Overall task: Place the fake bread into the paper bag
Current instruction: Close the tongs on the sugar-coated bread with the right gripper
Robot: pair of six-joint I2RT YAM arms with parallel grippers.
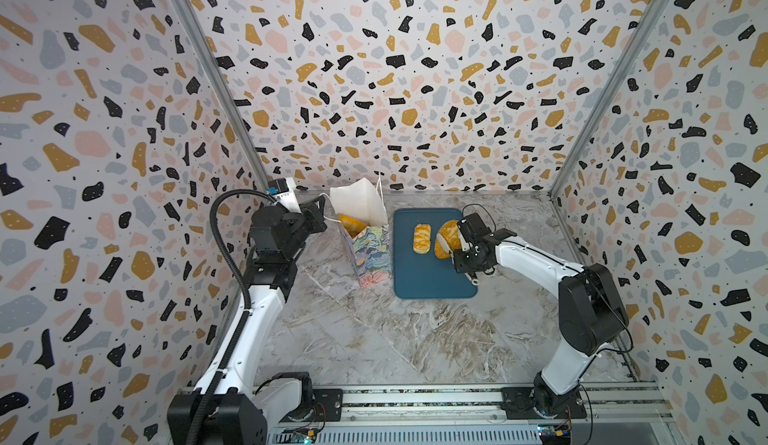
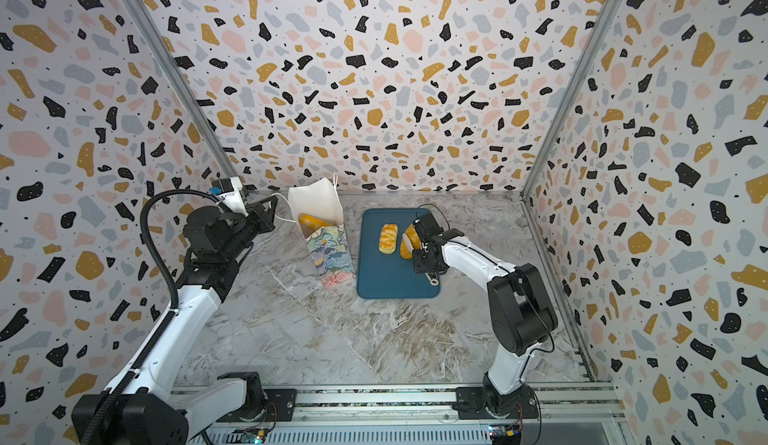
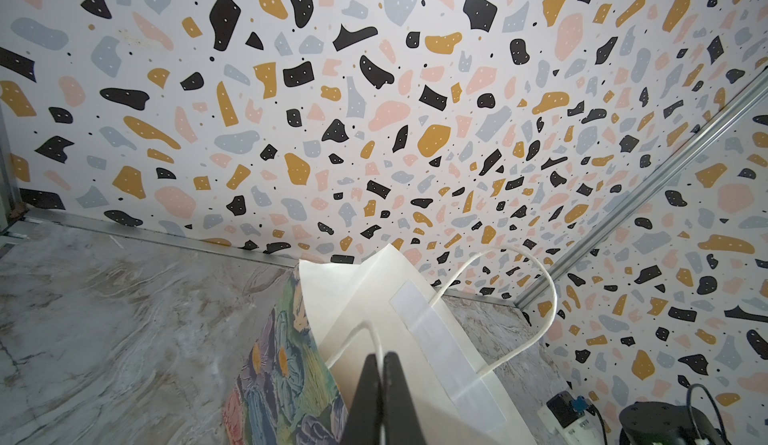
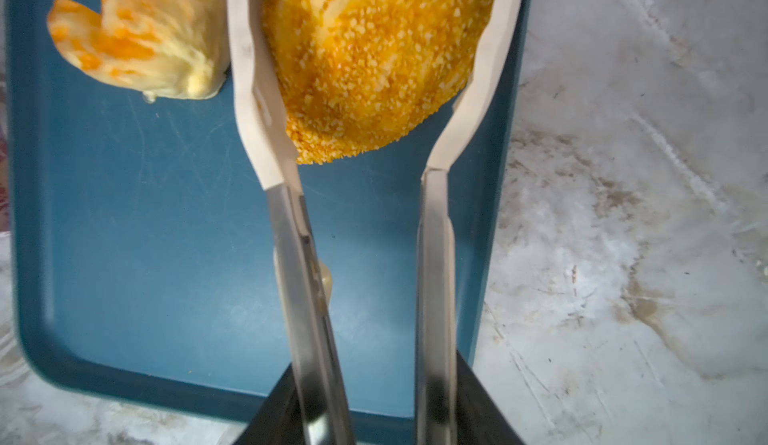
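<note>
Right wrist view: the right fingers [image 4: 486,414] are clamped on the two metal arms of the tongs [image 4: 432,256], one finger outside each arm.
Seeded loaf: the seeded loaf [image 4: 374,60] sits between the tongs' white tips, which press on both its sides, well ahead of the right fingers.
Loaf position: tilted on edge at the far right part of the blue tray [image 1: 432,281]; I cannot tell whether it touches the tray.
Plaited pastry: the plaited pastry [image 1: 422,238] lies flat on the tray just beside the loaf, on the bag's side, outside the tongs.
Left wrist view: the left fingers [image 3: 399,405] are together, pinching the cord handle [image 3: 371,327].
Paper bag: the paper bag [image 1: 372,252] stands upright on the surface [image 1: 374,339] just beside the tray, mouth open.
Inside bag: a golden bread [image 1: 349,222] shows in a top view.
</note>
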